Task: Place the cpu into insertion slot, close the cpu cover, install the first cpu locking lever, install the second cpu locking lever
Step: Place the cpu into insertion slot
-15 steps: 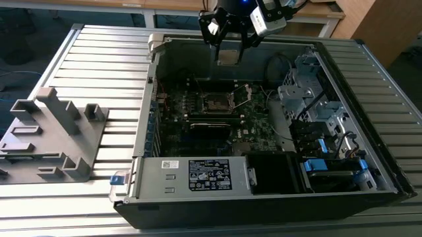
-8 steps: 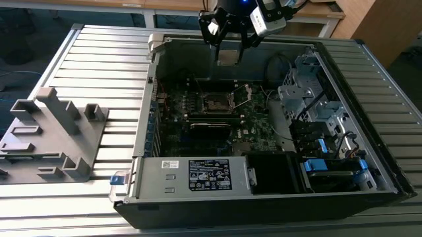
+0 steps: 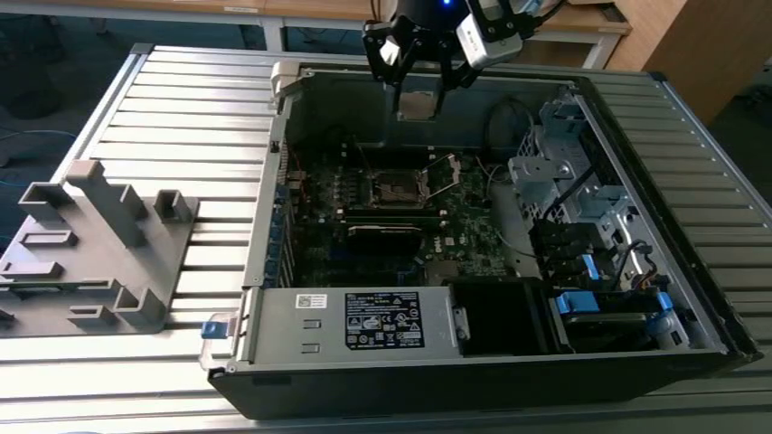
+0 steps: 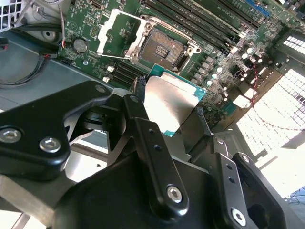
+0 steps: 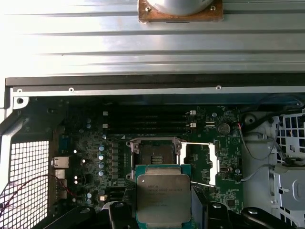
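Gripper [image 3: 418, 98] hangs below the wrist [image 3: 418, 18] at the top of the exterior view, pointing down; black fingers [image 4: 143, 129] clamped on opposite edges of the cpu [image 4: 171, 102]; chip held between the tips in both wrist views.

end effector [image 4: 169, 100] matte black | jointed link fingers [image 4: 143, 129] | silver hex screws [image 4: 173, 192] | grey camera block [image 3: 489, 36] at wrist

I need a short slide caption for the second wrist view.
Pincer holds the cpu apart from the empty insertion slot; the cpu cover is open.
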`<action>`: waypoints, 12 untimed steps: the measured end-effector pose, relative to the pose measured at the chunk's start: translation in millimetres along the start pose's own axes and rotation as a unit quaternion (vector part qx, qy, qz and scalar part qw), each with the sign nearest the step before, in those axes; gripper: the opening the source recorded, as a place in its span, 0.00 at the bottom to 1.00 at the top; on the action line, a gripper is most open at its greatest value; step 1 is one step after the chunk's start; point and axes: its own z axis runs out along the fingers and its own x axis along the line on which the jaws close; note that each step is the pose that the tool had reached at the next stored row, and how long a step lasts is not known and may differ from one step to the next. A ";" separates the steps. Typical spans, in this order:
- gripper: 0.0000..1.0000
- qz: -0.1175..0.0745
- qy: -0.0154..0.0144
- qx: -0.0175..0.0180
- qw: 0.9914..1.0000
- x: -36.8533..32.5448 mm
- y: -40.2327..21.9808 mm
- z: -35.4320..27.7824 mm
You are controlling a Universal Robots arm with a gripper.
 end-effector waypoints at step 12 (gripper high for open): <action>0.54 0.000 0.000 0.000 1.000 0.7 -0.3 2.7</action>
